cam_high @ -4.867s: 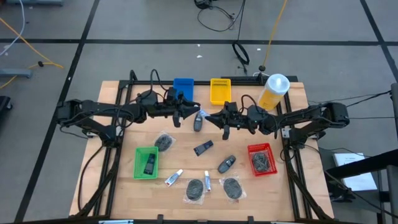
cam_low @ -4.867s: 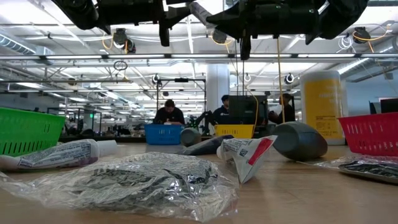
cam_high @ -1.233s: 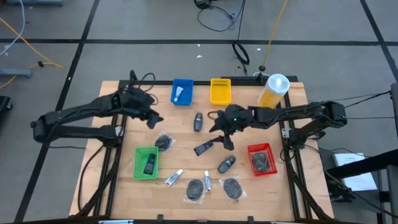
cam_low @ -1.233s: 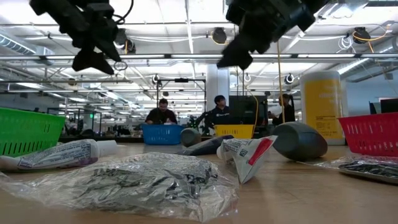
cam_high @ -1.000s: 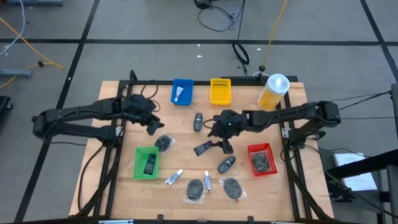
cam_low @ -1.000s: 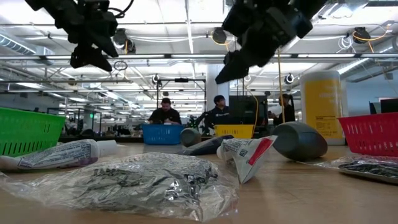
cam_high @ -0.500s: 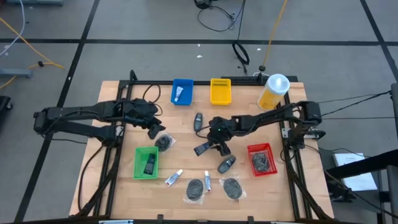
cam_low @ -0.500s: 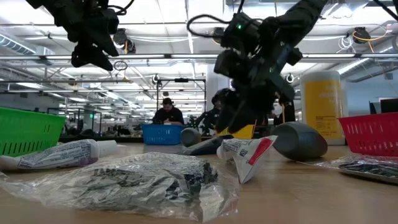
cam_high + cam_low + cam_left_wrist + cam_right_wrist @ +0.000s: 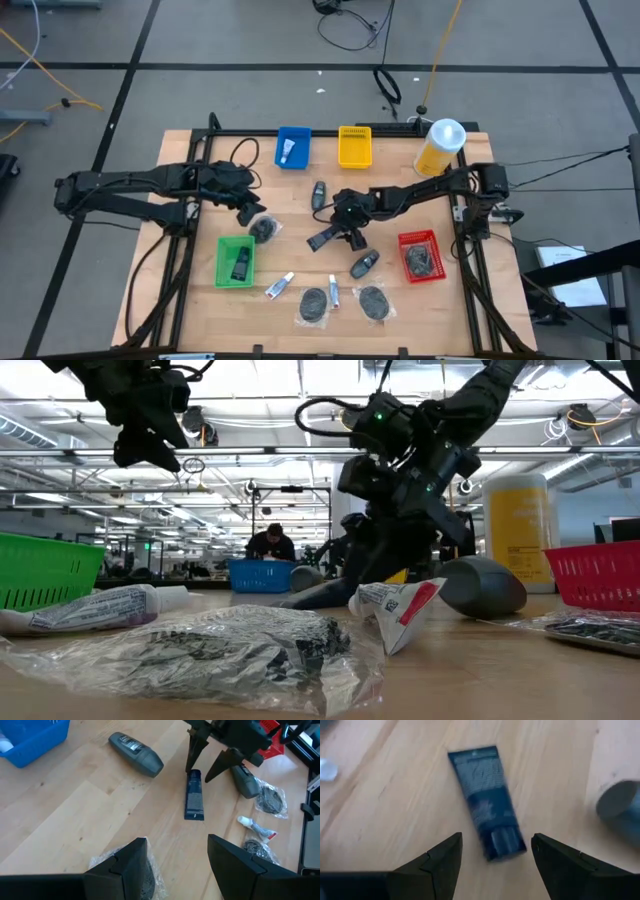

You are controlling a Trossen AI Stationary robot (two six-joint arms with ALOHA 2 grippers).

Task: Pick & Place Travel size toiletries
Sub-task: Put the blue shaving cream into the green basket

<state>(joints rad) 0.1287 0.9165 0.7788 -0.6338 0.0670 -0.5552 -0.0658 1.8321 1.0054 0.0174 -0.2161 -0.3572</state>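
Right pincer [image 9: 344, 240]: open, fingers spread, poised low over the dark blue tube [image 9: 322, 239] near the middle of the surface [image 9: 470, 310]; in the right wrist view the tube [image 9: 486, 802] lies between the two fingers, not yet gripped.
Left pincer [image 9: 247, 212]: open, empty, held above the surface toward its left edge, just beside a bagged dark item [image 9: 264, 228].
Blue tube: flat on the wood, cap end toward the pincer; judged light, soft-walled and a bit slick, so it should give under pressure. Best taken across the body near the cap, where it is stiffer, rather than at the flat crimped tail.
White tubes: one [image 9: 279, 286] near the front edge beside the green bin [image 9: 222, 268]; another [image 9: 333, 291] just right of it, between two bagged items; a third [image 9: 287, 152] already in the blue bin [image 9: 293, 133] at the back edge. Small, light, likely to roll or slide if nudged.
Risk: closing off-centre could squirt the tube sideways toward the grey bottle [image 9: 364, 264] nearby.
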